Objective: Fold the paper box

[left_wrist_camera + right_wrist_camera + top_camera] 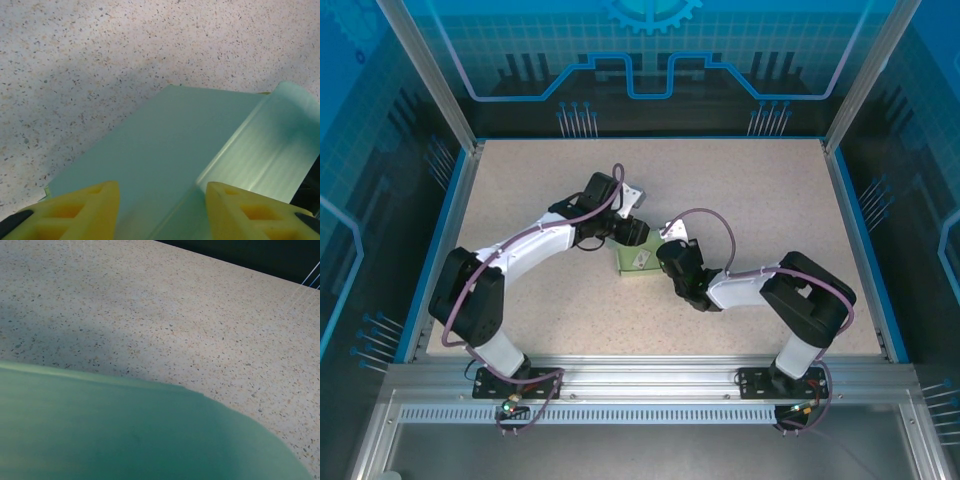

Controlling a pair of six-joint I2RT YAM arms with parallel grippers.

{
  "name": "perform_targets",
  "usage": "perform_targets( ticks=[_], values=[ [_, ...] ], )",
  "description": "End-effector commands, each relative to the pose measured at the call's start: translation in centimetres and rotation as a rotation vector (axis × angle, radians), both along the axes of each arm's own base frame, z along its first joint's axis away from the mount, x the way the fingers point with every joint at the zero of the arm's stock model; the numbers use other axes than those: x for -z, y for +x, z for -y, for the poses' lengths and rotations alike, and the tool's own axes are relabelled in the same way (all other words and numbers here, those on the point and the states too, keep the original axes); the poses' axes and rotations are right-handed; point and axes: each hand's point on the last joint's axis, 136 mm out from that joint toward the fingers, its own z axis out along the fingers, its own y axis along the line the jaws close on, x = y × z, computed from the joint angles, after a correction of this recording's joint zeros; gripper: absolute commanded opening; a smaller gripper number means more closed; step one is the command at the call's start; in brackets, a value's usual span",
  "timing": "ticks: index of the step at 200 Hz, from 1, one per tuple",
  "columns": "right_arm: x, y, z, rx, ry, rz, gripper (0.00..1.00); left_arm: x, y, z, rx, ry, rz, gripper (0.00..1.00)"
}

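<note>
The pale green paper box [638, 264] lies mid-table between my two grippers. My left gripper [638, 240] hangs over its far edge. In the left wrist view the left gripper [162, 195] is open, its yellow fingertips [90, 205] apart over the box's flat panel [150, 150]. That panel runs on past the left fingertip, and a flap [270, 145] rises beside the right one. My right gripper [668, 260] is shut and sits against the box's right side. A green flap [125, 435] close to the right wrist camera hides its fingers, so I cannot tell whether they pinch it.
The speckled tabletop [750, 200] is bounded by a blue rim [865, 250] and aluminium posts [425, 75]. Both arms bend inward toward the middle. The rail with the arm bases [640, 380] runs along the near edge.
</note>
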Motion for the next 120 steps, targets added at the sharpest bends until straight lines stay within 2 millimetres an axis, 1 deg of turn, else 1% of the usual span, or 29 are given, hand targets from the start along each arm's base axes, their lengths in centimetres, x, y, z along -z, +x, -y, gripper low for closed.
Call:
perform_targets(
  ticks=[1,38,80,120],
  values=[
    [1.4,-0.1,0.1,-0.027,-0.047,-0.053,0.00,1.6,-1.5,0.5,0.012,-0.004,-0.079,0.50],
    [1.1,-0.3,-0.1,-0.030,-0.023,-0.065,0.03,1.8,-1.2,0.4,-0.018,-0.006,-0.079,0.50],
    [1.1,-0.9,0.0,-0.038,-0.022,-0.081,0.08,3.1,-1.6,0.0,-0.032,0.019,-0.094,0.50],
    [1.0,-1.2,-0.1,-0.052,-0.027,-0.093,0.15,4.1,-2.1,0.4,-0.029,0.024,-0.110,0.50]
  ],
)
